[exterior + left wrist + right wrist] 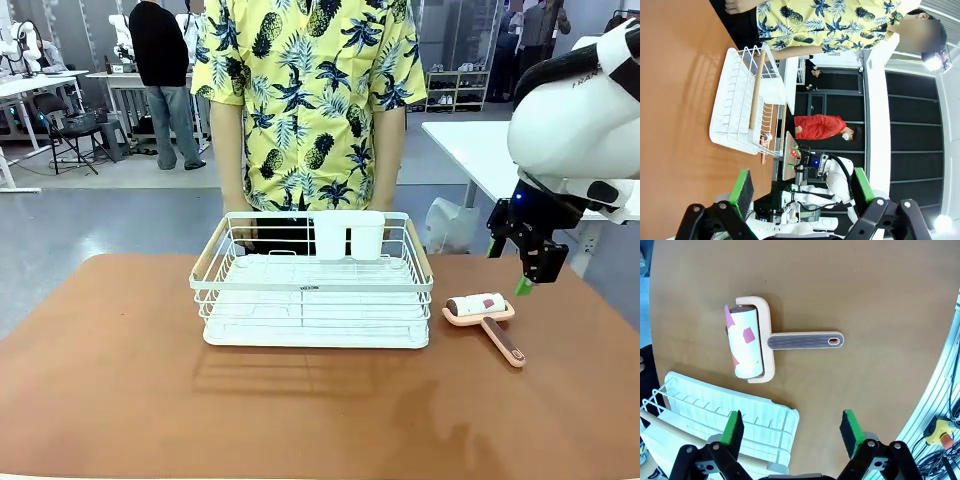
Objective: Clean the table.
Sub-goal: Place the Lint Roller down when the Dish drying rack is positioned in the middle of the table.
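Nearby, lint roller (484, 312) (table's (120, 370) right edge) lies under open right gripper (533, 277).

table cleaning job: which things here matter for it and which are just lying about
For the job: table; lint roller lying on it; right gripper, open above the roller.

Just there: white dish rack with its cup holder; left gripper, open.

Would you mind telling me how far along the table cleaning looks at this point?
Done: the lint roller, scraps stuck to its drum, lies on the table beside the dish rack. In hand: nothing; the right hand hangs open above the roller. Left: I see no scraps on the tabletop, so probably little.
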Controlling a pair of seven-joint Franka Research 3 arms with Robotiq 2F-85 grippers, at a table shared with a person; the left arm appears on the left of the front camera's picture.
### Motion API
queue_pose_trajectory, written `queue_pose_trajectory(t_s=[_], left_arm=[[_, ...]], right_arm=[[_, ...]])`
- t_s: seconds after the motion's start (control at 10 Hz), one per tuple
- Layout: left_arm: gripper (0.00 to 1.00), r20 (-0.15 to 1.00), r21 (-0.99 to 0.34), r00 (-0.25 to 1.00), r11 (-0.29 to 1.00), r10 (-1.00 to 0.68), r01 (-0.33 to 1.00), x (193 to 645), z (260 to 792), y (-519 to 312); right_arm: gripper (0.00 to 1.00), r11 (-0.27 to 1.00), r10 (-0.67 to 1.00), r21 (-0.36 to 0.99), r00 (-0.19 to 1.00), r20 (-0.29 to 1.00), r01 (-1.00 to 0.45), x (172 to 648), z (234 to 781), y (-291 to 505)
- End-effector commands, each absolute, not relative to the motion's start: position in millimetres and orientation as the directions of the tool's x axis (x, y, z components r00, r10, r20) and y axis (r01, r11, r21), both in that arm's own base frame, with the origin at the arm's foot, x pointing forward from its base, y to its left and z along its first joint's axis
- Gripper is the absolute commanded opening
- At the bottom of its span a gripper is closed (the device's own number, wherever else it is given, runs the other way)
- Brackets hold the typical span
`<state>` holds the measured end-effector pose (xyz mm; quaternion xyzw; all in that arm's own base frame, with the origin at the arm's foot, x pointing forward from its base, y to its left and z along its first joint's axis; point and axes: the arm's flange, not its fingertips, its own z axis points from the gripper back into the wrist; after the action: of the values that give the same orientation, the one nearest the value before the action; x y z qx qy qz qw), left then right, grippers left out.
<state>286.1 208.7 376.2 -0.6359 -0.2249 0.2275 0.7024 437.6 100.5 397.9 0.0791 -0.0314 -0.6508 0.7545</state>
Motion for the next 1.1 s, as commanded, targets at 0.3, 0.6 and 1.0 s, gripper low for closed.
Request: queue_pose_trajectory(t_s=[0.3, 0.6, 1.0], left_arm=[[1.00, 0.048, -0.995, 0.803, 0.097, 0.594, -0.012, 281.9, 377.4, 210.6], [1.00, 0.048, -0.995, 0.803, 0.097, 0.594, -0.012, 281.9, 377.4, 210.6], [1.00, 0.048, -0.995, 0.803, 0.097, 0.594, -0.012, 281.9, 377.4, 210.6]], right_arm=[[1.00, 0.144, -0.987, 0.156, 0.154, -0.055, 0.977, 435.8, 393.8, 101.3], [1.00, 0.144, -0.987, 0.156, 0.154, -0.055, 0.977, 435.8, 393.8, 101.3], [1.00, 0.144, -0.987, 0.156, 0.154, -0.055, 0.977, 435.8, 393.8, 101.3]])
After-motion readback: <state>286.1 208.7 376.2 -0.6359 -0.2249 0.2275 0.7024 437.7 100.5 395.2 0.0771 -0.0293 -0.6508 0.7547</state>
